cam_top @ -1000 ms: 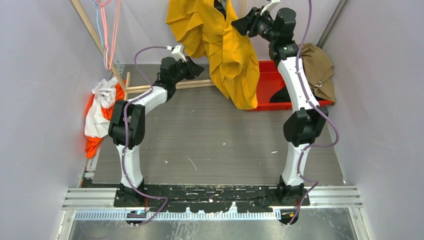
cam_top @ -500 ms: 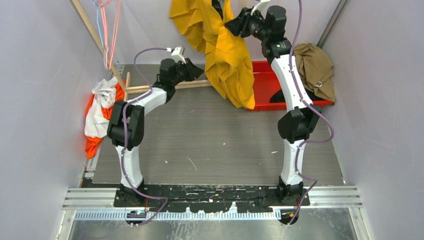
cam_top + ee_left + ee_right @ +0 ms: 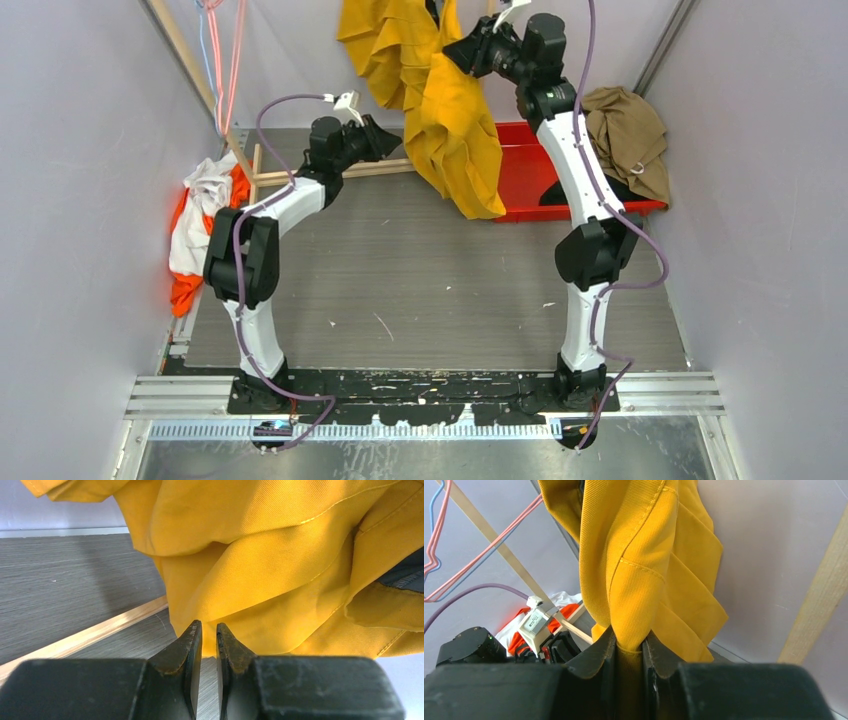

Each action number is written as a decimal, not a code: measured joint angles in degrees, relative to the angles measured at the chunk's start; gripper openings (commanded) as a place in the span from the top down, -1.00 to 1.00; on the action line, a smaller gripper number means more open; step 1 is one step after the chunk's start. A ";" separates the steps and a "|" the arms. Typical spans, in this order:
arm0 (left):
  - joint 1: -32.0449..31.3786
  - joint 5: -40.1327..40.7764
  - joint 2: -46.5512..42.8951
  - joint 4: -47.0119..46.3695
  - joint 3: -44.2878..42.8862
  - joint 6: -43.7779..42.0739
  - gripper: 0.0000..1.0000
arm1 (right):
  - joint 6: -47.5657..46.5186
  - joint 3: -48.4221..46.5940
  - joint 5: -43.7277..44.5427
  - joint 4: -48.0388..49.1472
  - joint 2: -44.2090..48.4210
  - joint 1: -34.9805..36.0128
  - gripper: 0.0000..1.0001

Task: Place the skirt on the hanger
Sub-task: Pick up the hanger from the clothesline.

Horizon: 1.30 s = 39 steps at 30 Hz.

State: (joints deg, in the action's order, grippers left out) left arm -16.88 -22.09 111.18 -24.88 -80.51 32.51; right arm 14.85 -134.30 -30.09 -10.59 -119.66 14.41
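A yellow skirt [image 3: 455, 110] hangs in folds at the back centre, its lower end above the table. My right gripper [image 3: 455, 52] is raised high and shut on a thick fold of the skirt [image 3: 639, 570]; the cloth fills the gap at the right gripper [image 3: 629, 637]. My left gripper [image 3: 390, 140] is left of the skirt's lower part. In the left wrist view the left gripper [image 3: 208, 627] is nearly shut and empty, with the skirt [image 3: 280, 565] just beyond its tips. Pink and blue wire hangers [image 3: 215, 60] hang at the back left, also in the right wrist view [image 3: 474, 570].
A red bin [image 3: 540, 170] stands at the back right, with a brown garment [image 3: 625, 135] draped on its right side. Orange and white clothes [image 3: 200, 220] lie at the left edge. A wooden frame [image 3: 290, 175] lies at the back left under a slanted wooden pole [image 3: 185, 55].
My right gripper has moved left with the skirt, which swung left with it. My left arm has shifted slightly left and stays by the skirt's lower part.
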 measured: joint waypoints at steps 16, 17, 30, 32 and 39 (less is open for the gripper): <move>0.24 -0.02 -2.03 -0.15 2.58 -0.02 0.65 | 3.39 22.73 5.31 19.89 11.41 1.22 0.97; 0.24 -0.02 -2.08 -0.15 2.60 -0.02 0.65 | 3.69 23.10 5.53 20.74 11.41 1.25 0.97; 0.83 -0.04 -2.97 -0.07 2.60 -0.59 0.66 | 12.87 27.54 8.63 35.30 9.27 2.40 0.97; 1.01 -0.07 -3.08 0.00 2.60 -0.68 0.66 | 14.19 27.61 9.14 37.46 8.48 2.67 0.97; 1.44 -0.11 -3.54 0.17 2.60 -1.46 0.68 | 16.79 30.10 10.67 44.85 7.87 3.65 0.97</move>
State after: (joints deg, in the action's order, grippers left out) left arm -15.44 -22.20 107.63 -24.71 -77.91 31.05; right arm 31.64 -104.20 -19.42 34.26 -111.79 18.06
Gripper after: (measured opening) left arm 0.167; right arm 0.243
